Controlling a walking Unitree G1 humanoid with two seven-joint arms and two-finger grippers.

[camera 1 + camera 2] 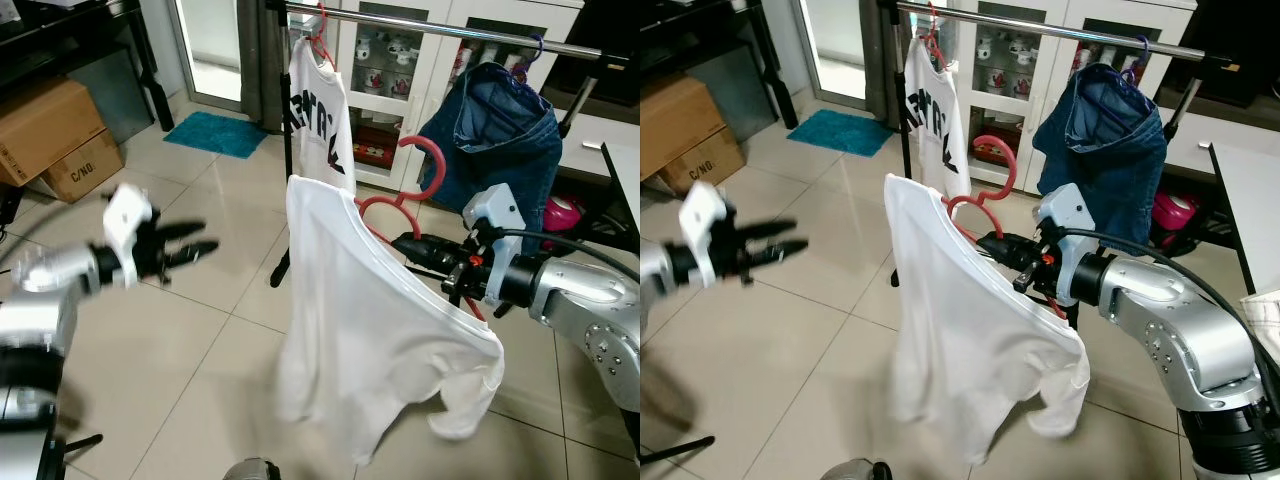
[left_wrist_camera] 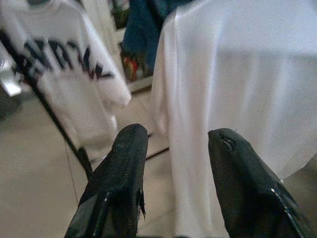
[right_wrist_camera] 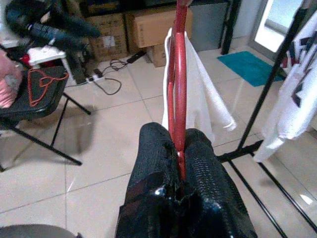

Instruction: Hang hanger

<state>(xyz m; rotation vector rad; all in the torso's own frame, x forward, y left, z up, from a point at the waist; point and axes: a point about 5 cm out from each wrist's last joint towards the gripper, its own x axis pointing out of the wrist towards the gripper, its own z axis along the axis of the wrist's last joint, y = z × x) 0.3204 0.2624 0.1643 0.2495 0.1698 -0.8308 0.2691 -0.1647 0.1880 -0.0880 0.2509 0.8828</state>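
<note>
A red hanger (image 1: 415, 190) carries a plain white T-shirt (image 1: 370, 330) and is held in mid-air in front of the clothes rail (image 1: 450, 28). My right gripper (image 1: 415, 245) is shut on the hanger's red wire (image 3: 178, 99), just below the hook. The shirt droops down and to the left of the gripper. My left gripper (image 1: 195, 240) is open at the left, apart from the shirt, its fingers (image 2: 124, 173) pointing toward the white cloth (image 2: 237, 74).
On the rail hang a white printed T-shirt (image 1: 320, 115) and a blue denim garment (image 1: 495, 150). Behind stands a glass cabinet (image 1: 400, 60). Cardboard boxes (image 1: 55, 135) and a teal mat (image 1: 215, 133) lie at the left. A black chair (image 3: 34, 96) holds another red hanger.
</note>
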